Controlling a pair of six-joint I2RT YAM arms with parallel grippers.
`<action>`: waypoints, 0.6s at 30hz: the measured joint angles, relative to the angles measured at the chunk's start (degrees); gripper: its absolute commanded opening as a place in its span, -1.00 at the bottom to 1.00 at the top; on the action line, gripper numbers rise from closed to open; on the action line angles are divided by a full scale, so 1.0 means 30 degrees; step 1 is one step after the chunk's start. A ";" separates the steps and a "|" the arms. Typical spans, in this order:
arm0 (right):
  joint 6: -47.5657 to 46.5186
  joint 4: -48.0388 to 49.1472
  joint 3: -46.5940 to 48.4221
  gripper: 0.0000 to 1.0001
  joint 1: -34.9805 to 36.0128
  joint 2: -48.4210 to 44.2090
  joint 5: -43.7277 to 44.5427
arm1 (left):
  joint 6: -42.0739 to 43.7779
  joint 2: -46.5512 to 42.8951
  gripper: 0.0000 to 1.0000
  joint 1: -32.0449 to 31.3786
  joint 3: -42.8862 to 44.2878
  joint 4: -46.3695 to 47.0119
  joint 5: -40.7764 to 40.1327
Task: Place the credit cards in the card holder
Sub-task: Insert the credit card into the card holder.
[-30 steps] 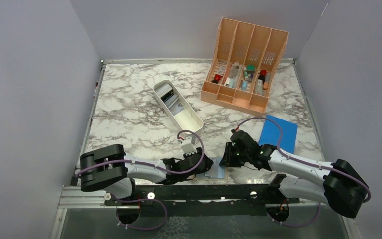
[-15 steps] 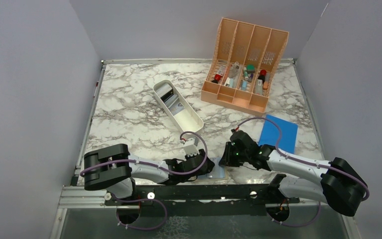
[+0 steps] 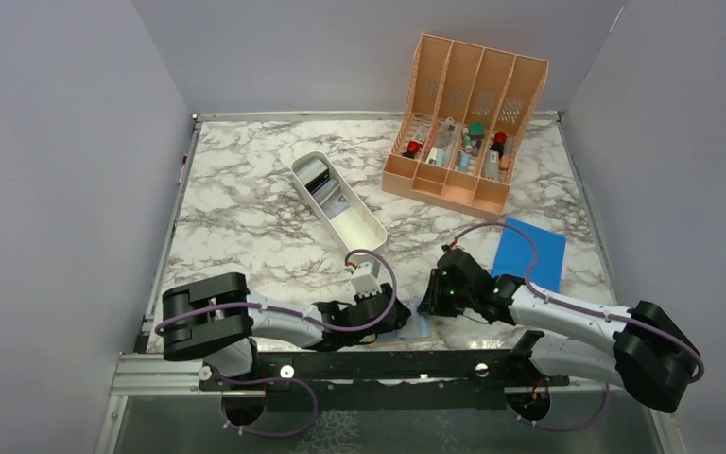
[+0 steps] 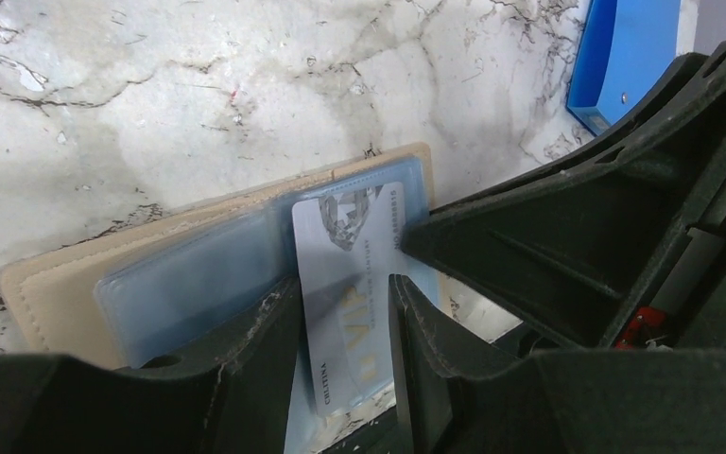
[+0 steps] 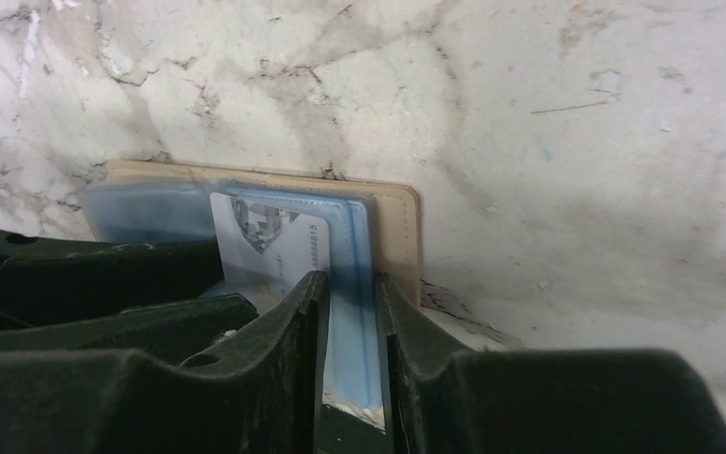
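Observation:
The card holder (image 3: 417, 327) lies open at the table's near edge, tan rim (image 4: 57, 284) outside, blue-grey pockets inside. A pale bluish credit card (image 4: 350, 251) sits partly inside its right pocket and also shows in the right wrist view (image 5: 269, 246). My left gripper (image 3: 399, 320) (image 4: 342, 288) has a finger on each side of the card and is partly open. My right gripper (image 3: 425, 307) (image 5: 351, 284) comes from the right and is slightly open around the holder's blue-grey pocket edge (image 5: 352, 236), beside the tan rim (image 5: 402, 236).
A long white tray (image 3: 338, 201) with dark things at its far end lies mid-table. A peach slotted organizer (image 3: 463, 123) stands at the back right. A flat bright-blue rectangle (image 3: 529, 253) lies just behind my right arm. The black frame rail runs right below the holder.
My left gripper has moved only slightly right. The right arm has hardly moved.

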 measured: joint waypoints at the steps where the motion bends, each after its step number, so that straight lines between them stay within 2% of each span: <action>1: -0.0066 -0.0335 0.0160 -0.39 0.0000 -0.0036 0.0270 | -0.0022 0.0000 -0.16 0.0000 -0.0007 0.0051 0.0036; 11: -0.0109 -0.4014 0.1093 -0.45 0.0000 -0.2091 0.2535 | -0.0291 -0.0226 -0.15 -0.0095 -0.0109 -0.0051 0.0073; 18: 0.0481 -0.5027 0.1093 -0.48 0.0000 -0.1129 0.3096 | -0.0284 -0.0226 -0.15 -0.0095 0.0000 -0.0357 0.0510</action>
